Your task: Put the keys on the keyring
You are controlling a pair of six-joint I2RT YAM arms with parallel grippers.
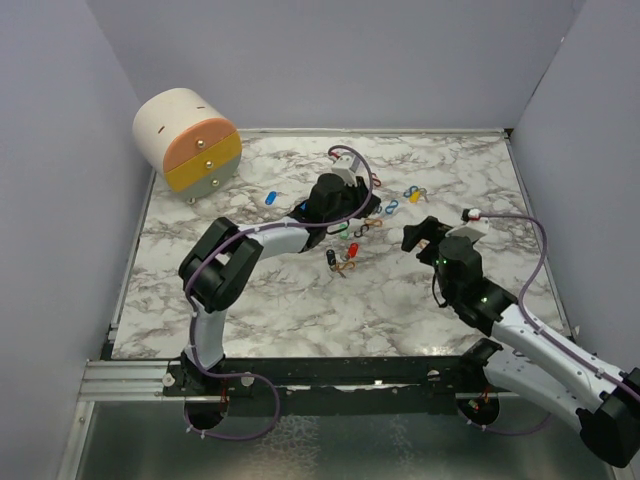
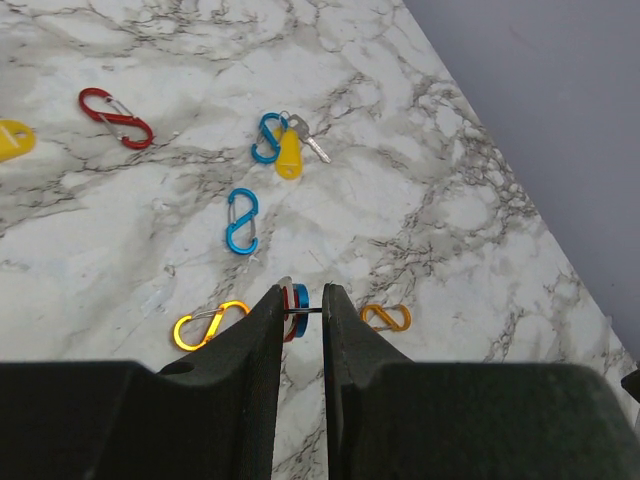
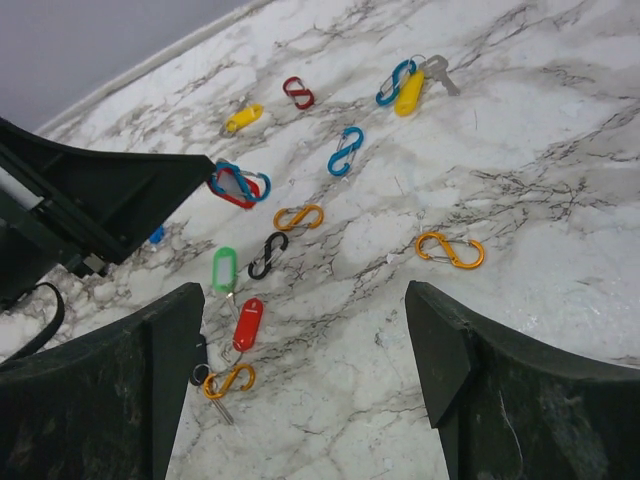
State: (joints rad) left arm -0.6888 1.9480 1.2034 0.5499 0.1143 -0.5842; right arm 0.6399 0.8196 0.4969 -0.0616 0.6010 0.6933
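Note:
My left gripper is shut on a red key tag with a blue clip on it, held well above the table. It shows at the table's middle in the top view. My right gripper is open and empty, hovering to the right. A green tag, a red tag and a partly hidden black tag lie by an orange clip with a metal key. A yellow tag hangs on a blue clip.
Loose clips lie around: orange, orange, black, blue, red. A lone yellow tag and a blue tag lie apart. A round drawer cabinet stands at the back left. Walls enclose the table.

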